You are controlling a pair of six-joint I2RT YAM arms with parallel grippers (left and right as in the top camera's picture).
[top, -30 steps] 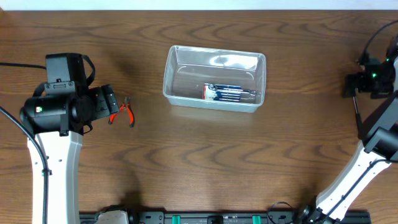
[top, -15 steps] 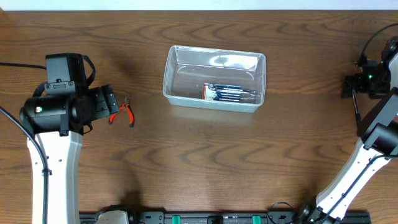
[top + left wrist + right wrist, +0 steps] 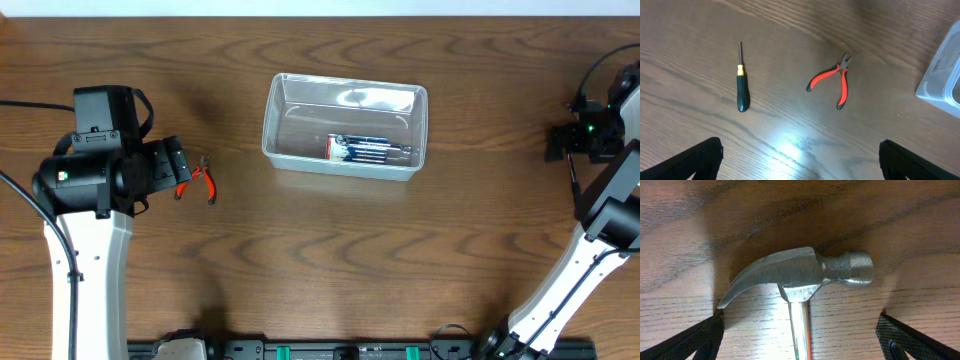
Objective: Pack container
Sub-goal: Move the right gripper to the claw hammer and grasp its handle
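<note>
Hammer [image 3: 800,275], right edge: your right gripper [image 3: 800,337] straddles it, spread wide.
Next: clamp it, lift toward the container [image 3: 346,172].
Left gripper [image 3: 800,157]: spread, empty.

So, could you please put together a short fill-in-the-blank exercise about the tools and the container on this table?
1. The pliers have ___ handles.
2. In the left wrist view, the screwdriver lies to the ___ of the pliers.
3. The hammer lies below the open ___ end effector.
4. The container holds ___ item, a blue and white pack.
Missing words: red; left; right; one.
</note>
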